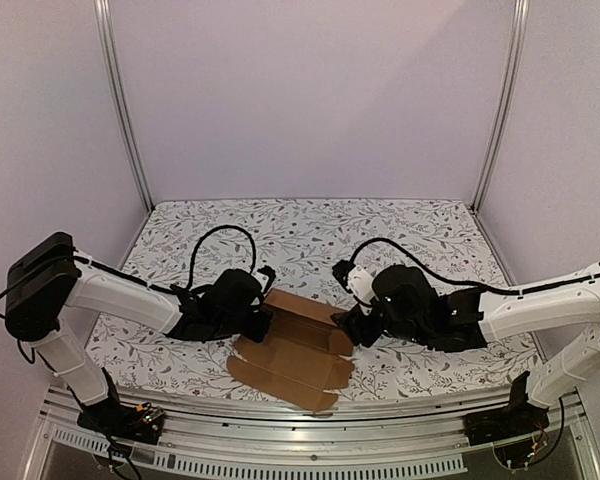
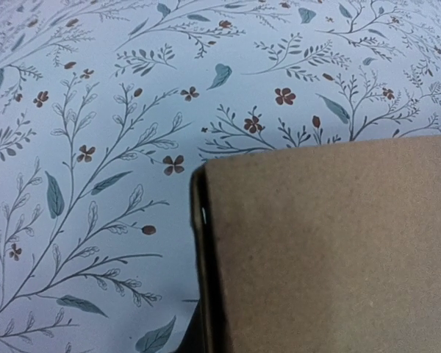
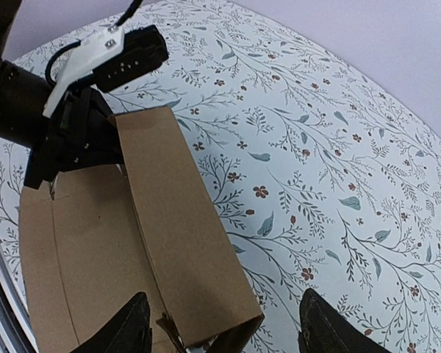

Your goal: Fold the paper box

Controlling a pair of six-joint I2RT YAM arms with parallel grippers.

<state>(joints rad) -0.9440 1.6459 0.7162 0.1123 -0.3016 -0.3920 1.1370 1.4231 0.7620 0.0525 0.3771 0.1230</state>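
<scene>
Right gripper (image 3: 224,327) stands spread astride 1 raised wall of the paper box (image 3: 184,220); left gripper (image 3: 88,151) pinches that wall's far end. Small right end flap is also raised; front panels lie flat, unfolded.

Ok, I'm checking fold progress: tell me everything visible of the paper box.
The paper box is plain brown unprinted cardboard, a creased die-cut sheet only partly folded. It lies on the floral tablecloth near its front edge. One long panel stands raised, as does a small flap at its right end; the rest lies flat. The left gripper is shut on that panel's left end; the open right gripper straddles its right end.
</scene>
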